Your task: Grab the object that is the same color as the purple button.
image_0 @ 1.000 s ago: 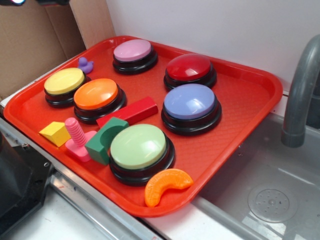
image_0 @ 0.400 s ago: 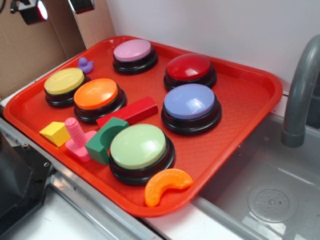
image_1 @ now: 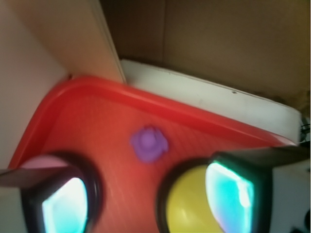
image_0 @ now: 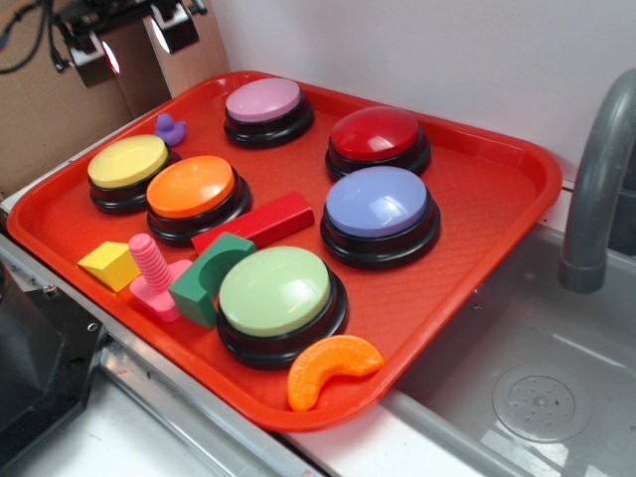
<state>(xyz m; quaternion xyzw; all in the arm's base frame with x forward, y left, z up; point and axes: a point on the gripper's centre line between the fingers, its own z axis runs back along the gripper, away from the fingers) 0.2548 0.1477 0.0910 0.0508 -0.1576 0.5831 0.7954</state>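
Note:
The tiny purple duck (image_0: 169,128) sits on the red tray (image_0: 477,199) near its far left corner, between the yellow button (image_0: 127,161) and the pinkish-mauve button (image_0: 263,99). The purple button (image_0: 378,201), periwinkle on a black base, stands right of the tray's middle. My gripper (image_0: 139,42) hangs open high above the duck, at the top left. In the wrist view the duck (image_1: 149,143) lies blurred on the tray (image_1: 97,126), ahead of the open gripper (image_1: 146,199). Nothing is between the fingers.
Also on the tray are an orange button (image_0: 191,187), red button (image_0: 377,133), green button (image_0: 274,290), red block (image_0: 268,221), green arch (image_0: 207,278), yellow wedge (image_0: 109,264), pink screw (image_0: 151,270) and orange slice (image_0: 333,368). Cardboard (image_0: 60,109) stands left, faucet (image_0: 596,179) and sink (image_0: 537,397) right.
The gripper has come down into the exterior view at the top left, lower and more visible with each frame. Everything on the tray stays where it was.

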